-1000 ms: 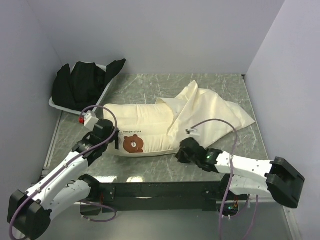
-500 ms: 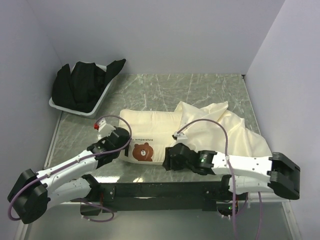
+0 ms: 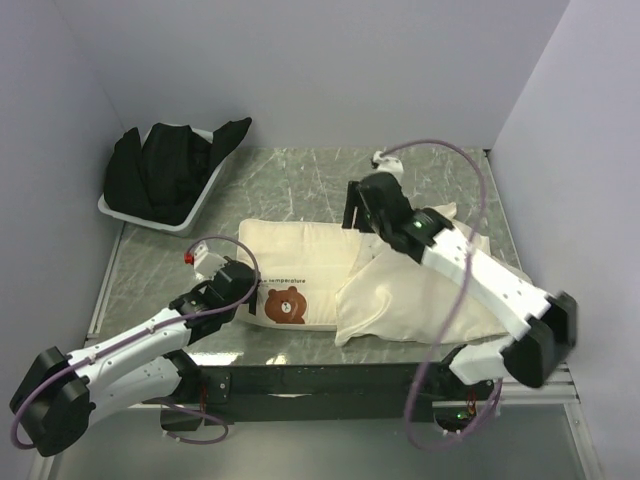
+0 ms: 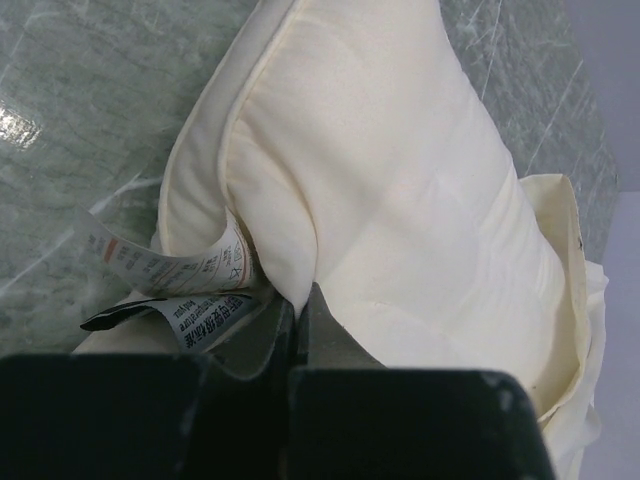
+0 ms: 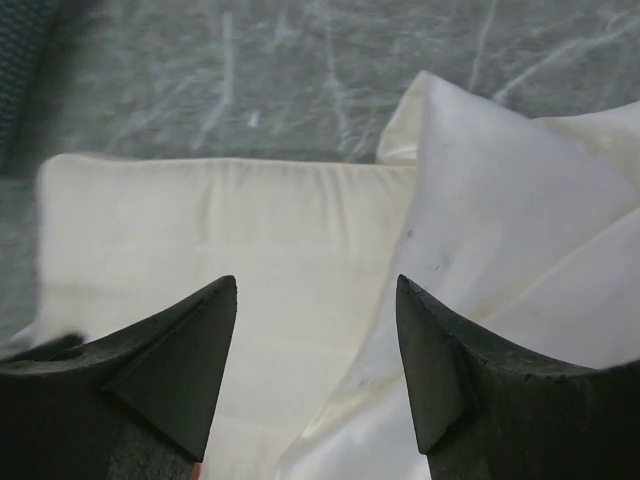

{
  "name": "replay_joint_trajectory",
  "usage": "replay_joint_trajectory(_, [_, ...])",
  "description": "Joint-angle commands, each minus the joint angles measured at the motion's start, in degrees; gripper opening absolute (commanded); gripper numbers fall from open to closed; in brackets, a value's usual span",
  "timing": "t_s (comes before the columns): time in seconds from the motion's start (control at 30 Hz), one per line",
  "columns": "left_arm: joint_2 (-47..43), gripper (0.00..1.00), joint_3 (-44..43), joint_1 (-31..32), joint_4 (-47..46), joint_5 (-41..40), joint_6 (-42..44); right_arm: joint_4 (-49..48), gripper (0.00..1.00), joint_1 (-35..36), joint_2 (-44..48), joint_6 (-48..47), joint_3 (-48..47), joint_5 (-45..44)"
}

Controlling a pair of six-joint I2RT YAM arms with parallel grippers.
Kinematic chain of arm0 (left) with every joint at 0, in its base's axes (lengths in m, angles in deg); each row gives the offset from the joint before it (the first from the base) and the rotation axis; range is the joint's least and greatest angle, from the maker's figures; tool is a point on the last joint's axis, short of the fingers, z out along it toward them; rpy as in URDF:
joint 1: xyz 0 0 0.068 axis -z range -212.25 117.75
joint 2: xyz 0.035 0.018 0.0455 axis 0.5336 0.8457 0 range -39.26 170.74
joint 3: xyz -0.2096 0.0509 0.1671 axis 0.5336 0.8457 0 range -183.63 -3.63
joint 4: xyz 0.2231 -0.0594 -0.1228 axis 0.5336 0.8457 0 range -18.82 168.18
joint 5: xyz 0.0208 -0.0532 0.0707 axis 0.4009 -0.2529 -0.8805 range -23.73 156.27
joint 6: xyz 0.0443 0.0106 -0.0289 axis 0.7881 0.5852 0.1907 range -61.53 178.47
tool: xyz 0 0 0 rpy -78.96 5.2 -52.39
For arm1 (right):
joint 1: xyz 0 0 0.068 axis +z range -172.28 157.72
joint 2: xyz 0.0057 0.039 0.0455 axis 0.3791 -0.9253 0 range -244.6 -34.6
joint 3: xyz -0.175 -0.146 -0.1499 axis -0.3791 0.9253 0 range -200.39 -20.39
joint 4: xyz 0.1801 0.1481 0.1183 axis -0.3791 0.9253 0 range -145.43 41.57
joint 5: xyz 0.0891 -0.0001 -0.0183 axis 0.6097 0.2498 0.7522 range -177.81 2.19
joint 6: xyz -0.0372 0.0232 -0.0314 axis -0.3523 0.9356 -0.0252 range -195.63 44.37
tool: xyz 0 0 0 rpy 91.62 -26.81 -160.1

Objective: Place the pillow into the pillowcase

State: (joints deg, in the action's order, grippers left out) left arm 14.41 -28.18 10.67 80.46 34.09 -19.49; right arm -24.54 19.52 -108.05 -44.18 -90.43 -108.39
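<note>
Well, nearest the bottom of the overhead view, my left gripper (image 4: pixel 300 300) is clenched on the pillow (image 3: pixel 295 250). It pinches the corner of the bear end, just beside the printed care tags (image 4: pixel 165 270) (they curl out to the left of my fingertips in the left wrist view). The brown bear print (image 3: pixel 287 303) and the black lettering lie just right of that grip, facing up. The pillow lies flat on the green marbled table (image 3: pixel 290 185), running from lower left toward the centre of the frame. Its right-hand end is covered by the pillowcase (image 3: pixel 430 300), whose wrinkled edge overlaps it near the middle of the frame. The rest of the sack spreads limp toward the lower right, under my right arm.

Farther back, my right gripper (image 5: pixel 316 282) hangs above the pillow's far edge where the case begins. Its jaws are released and wide apart, with nothing between them. In the right wrist view the pillow shows beneath the left finger and a fold of pillowcase beneath the right.

Farthest off, at upper left, a white tray (image 3: pixel 200 205) holds bundled black cloth (image 3: pixel 165 170), well apart from the pillow.
</note>
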Motion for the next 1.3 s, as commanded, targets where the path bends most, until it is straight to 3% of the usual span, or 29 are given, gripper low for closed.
replay_joint_trajectory(0.0, [-1.20, 0.01, 0.12, 0.77, 1.09, 3.35, 2.37, 4.61, 0.72, -5.92, -13.78, -9.46, -8.59, -0.16])
replay_joint_trajectory(0.37, [-2.25, 0.01, 0.30, 0.77, 0.57, 5.38, 4.82, 11.19, 0.65, -12.01, -40.25, -12.63, -28.56, -2.53])
replay_joint_trajectory(0.47, [-2.87, 0.01, 0.39, 0.85, 0.83, 5.38, 5.27, 13.31, 0.57, -12.09, -43.78, -12.55, -32.43, -2.80])
replay_joint_trajectory(0.7, [-4.01, 0.01, 0.30, 0.85, 0.92, 5.47, 6.06, 16.56, 0.54, -11.92, -46.78, -12.55, -33.76, -9.82])
replay_joint_trajectory(0.9, [-3.66, 0.01, 0.30, 0.85, 0.30, 5.99, 6.23, 14.72, 0.52, -12.01, -47.39, -13.60, -32.34, -8.43])
replay_joint_trajectory(0.93, [-3.49, 0.01, 0.30, 0.85, 0.13, 5.99, 6.15, 14.98, 0.48, -12.01, -48.10, -14.12, -33.22, -7.29])
replay_joint_trajectory(1.07, [-4.01, 0.01, 0.30, 0.85, -0.66, 5.99, 5.71, 18.83, 0.00, -10.34, -52.13, -14.92, -42.50, -3.78])
replay_joint_trajectory(1.27, [-4.98, 0.01, -3.21, 0.85, -1.63, 3.53, 6.76, 25.87, 0.00, 3.97, -54.69, -14.92, -64.63, -3.60])
